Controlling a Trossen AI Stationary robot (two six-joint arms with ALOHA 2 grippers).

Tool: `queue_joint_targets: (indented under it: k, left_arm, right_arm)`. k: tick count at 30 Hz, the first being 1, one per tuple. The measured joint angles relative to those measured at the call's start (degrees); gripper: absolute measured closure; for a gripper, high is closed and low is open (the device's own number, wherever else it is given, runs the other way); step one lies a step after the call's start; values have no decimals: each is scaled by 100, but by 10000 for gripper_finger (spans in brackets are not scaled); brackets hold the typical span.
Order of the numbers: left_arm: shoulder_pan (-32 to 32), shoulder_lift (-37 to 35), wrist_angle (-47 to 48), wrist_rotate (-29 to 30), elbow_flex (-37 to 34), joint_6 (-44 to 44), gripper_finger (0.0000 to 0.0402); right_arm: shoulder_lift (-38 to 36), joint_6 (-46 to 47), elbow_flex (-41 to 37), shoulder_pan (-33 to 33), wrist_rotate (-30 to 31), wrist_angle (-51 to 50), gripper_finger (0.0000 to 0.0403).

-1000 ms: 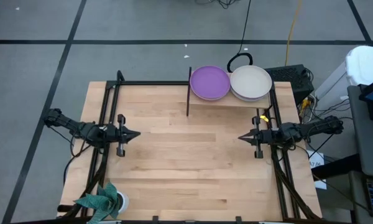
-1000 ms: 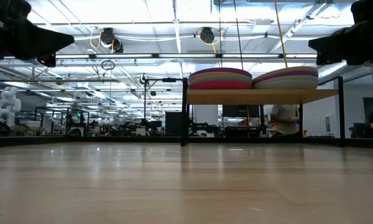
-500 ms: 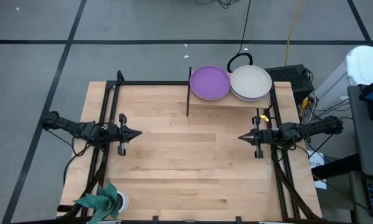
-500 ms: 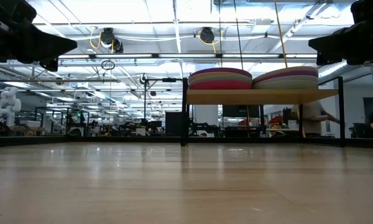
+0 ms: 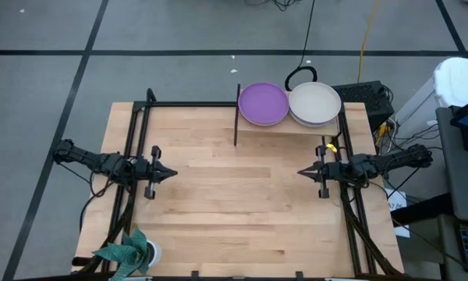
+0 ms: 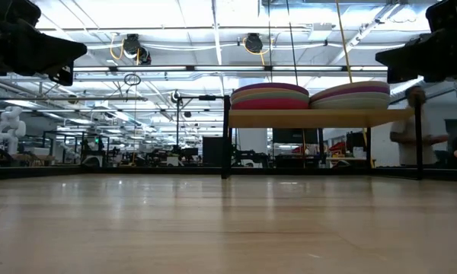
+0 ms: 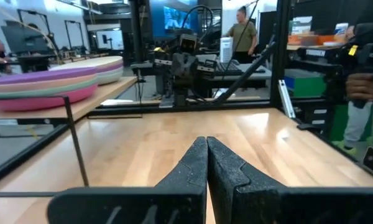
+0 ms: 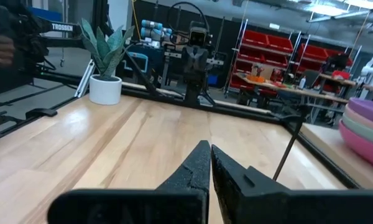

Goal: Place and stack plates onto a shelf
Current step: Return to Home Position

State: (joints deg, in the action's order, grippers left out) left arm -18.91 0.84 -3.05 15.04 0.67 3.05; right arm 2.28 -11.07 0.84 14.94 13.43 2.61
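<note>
All plates look shelved. The shelf (image 6: 320,119) carries two stacks side by side, touching or nearly so. The purple-topped stack (image 5: 264,103) sits right against the shelf's black upright (image 5: 236,117), and the beige-topped stack (image 5: 314,103) sits at the shelf's other end. Low view shows coloured layers in each, maybe four apiece, but the edges blur together so the count is unsure. No plate shows off the shelf in any view.

Left gripper (image 5: 170,173): fingers pressed together, holding nothing, well apart from the shelf, out past its upright side and in front of it. Right gripper (image 5: 303,172): fingers also pressed together, empty, in front of the shelf's beige end and nearer the shelf than the left one. The tips point at each other across the table (image 5: 234,211). Both wrist views show the tips closed over bare wood, with the shelf stacks off to one side.

Step in hand, as a judgement: stacking is finished and this is the return to rest pose. The task reads as essentially complete.

The next move calls for little: settle both arms level and stop, with no reach toward the shelf. Any motion left should run away from the shelf, so that neither arm clips the upright or nudges the stacks, which would likely slide on the smooth wood.
</note>
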Motion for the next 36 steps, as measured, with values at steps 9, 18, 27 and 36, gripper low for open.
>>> queue_joint_targets:
  k: [9, 18, 27, 36]
  left_arm:
    - [607, 0, 26, -15, 0, 140, 401]
    - [990, 0, 36, -746, -11, 65, 401]
    - [981, 0, 41, -757, -11, -42, 401]
    - [985, 0, -17, -753, -11, -30, 401]
  right_arm:
    - [197, 74, 0, 0, -4, 24, 403]
    - [197, -162, 0, 0, 7, 52, 403]
    - [196, -214, 0, 0, -17, 55, 403]
    - [197, -636, 0, -321, -747, 226, 403]
